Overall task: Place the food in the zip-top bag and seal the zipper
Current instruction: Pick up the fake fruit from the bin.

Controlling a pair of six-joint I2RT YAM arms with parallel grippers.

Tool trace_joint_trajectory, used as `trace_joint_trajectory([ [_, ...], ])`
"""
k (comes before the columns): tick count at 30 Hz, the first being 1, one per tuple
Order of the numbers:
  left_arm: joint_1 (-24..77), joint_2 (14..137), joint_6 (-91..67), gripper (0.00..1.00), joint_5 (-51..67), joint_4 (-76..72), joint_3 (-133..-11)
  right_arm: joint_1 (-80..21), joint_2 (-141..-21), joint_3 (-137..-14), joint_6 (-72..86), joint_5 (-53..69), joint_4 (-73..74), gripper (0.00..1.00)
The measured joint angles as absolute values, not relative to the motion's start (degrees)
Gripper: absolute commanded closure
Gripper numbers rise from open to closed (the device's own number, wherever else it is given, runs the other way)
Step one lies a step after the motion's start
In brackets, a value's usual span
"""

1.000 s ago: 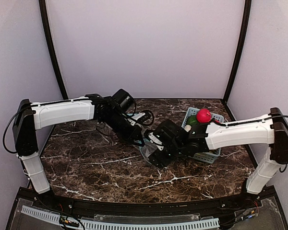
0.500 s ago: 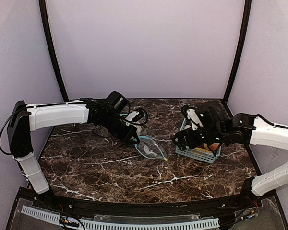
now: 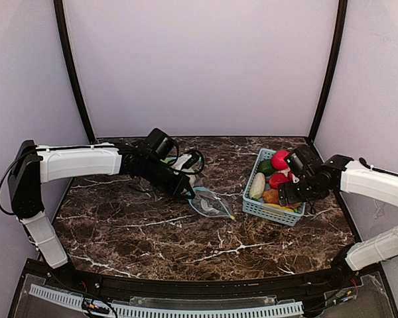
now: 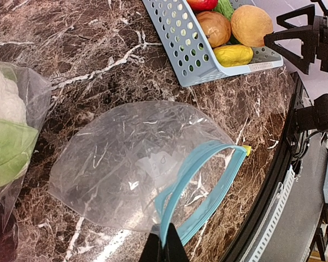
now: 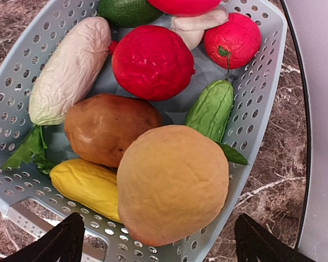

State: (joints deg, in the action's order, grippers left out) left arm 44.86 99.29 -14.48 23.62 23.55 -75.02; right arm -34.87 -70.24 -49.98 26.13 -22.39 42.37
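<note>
A clear zip-top bag (image 4: 131, 164) with a blue zipper (image 4: 202, 185) lies on the marble table, its mouth gaping open; it also shows in the top view (image 3: 210, 205). My left gripper (image 4: 164, 248) is shut on the zipper rim at the bag's left end, seen in the top view (image 3: 188, 192). The food lies in a light-blue basket (image 5: 257, 109): an orange round piece (image 5: 172, 183), a brown piece (image 5: 109, 128), a yellow piece (image 5: 85, 185), a red piece (image 5: 153, 60), a white piece (image 5: 71, 68) and a green piece (image 5: 210, 109). My right gripper (image 5: 161, 245) hangs open and empty just above the orange piece.
A second clear bag (image 4: 8, 125) holding a white cauliflower and a green piece lies left of the open bag. The basket (image 3: 273, 211) stands at the table's right. The table's front edge (image 4: 273, 207) runs close to the bag's mouth.
My right arm has pulled back from the bag to the right and now hovers over the basket. My left gripper stays shut on the bag's rim, moved slightly.
</note>
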Motion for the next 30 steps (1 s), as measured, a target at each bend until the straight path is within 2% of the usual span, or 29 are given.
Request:
trace_joint_trajectory([
  [9,44.86,99.26,-15.25,0.99,24.6,22.76,-73.97,-32.51,-74.32,-49.98,25.34,-24.01,39.81,0.1],
  [25,44.86,98.5,-15.7,0.99,24.69,22.65,-73.8,-30.61,-79.18,-49.3,23.38,-24.25,33.21,0.39],
  [30,44.86,98.45,-15.68,0.99,24.67,22.74,-73.8,-30.59,-78.83,-48.71,23.16,-24.32,32.23,0.44],
])
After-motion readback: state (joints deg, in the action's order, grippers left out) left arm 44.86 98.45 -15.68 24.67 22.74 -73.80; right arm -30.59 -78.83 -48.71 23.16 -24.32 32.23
